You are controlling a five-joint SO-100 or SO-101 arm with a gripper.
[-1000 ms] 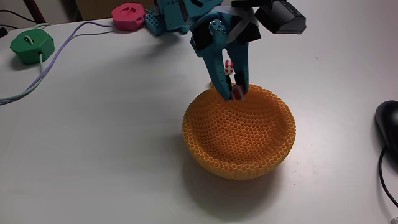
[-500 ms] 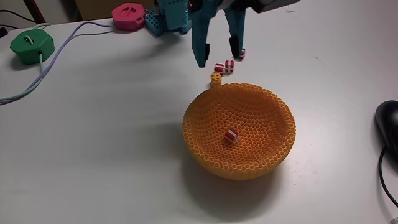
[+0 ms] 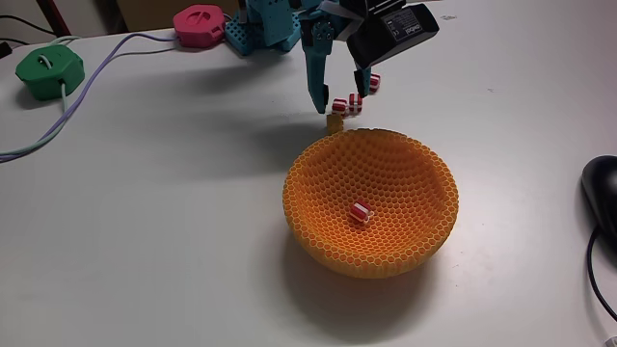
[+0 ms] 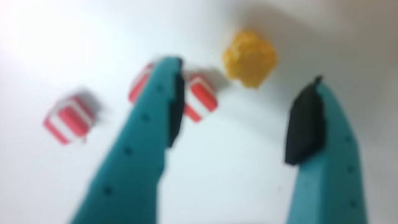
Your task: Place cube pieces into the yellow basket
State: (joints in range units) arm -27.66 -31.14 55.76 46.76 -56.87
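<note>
Lowered since half a second ago, the teal fingers [image 3: 337, 101] now hang wide apart and empty over the cube pieces on the table just beyond the yellow basket's [image 3: 318, 241] far rim, so the step in hand looks like reaching for the next piece. One red-striped cube [image 3: 359, 211] already lies in the basket. Next they must straddle one piece: the yellow-orange cube [image 4: 250, 58] sits between the tips, a striped cube [image 4: 200, 96] beside the left finger; pink [image 3: 198, 25] and green pucks [image 3: 48, 72] lie well left, a mouse [image 3: 603, 193] far right.

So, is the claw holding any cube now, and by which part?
Nothing is held. The claw is open and empty above the cube pieces on the table.
</note>
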